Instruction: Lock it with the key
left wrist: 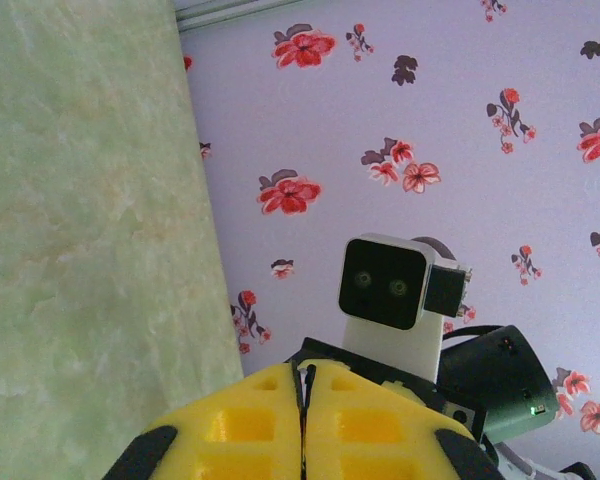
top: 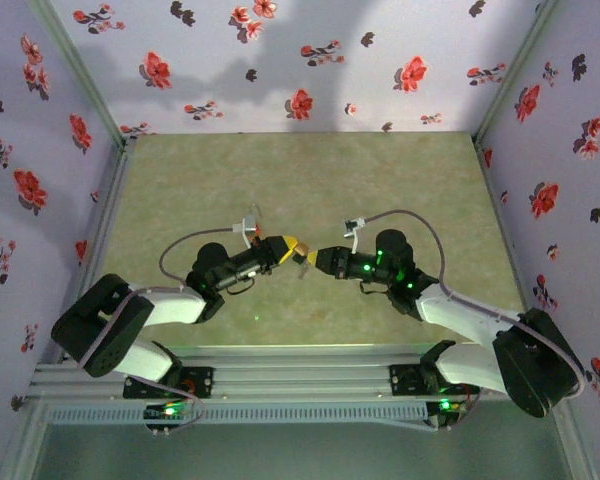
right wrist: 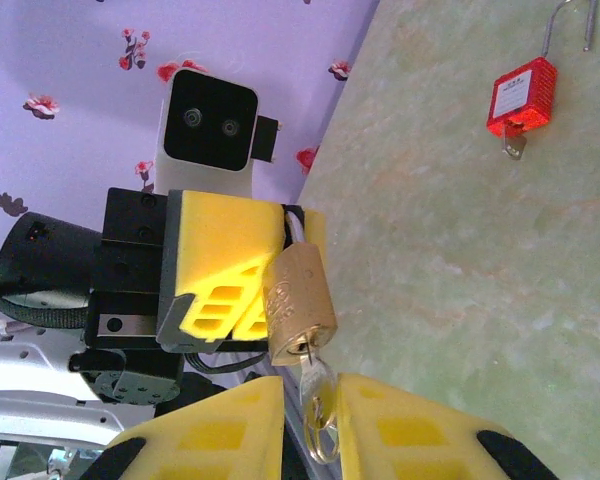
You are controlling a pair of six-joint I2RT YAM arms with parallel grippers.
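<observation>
left gripper (top: 290,250): clamped on shackle (right wrist: 298,232) of brass padlock (right wrist: 300,300), held mid-air above table (top: 310,180) centre. key (right wrist: 316,385): seated in keyway. right gripper (right wrist: 310,420): jaws narrow, flanking key; contact cannot be told. Advice: grip bow squarely, twist about keyway axis, left arm steady.

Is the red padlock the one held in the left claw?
No, the left claw grips the brass padlock by its shackle, while the red padlock lies apart on the table.
</observation>
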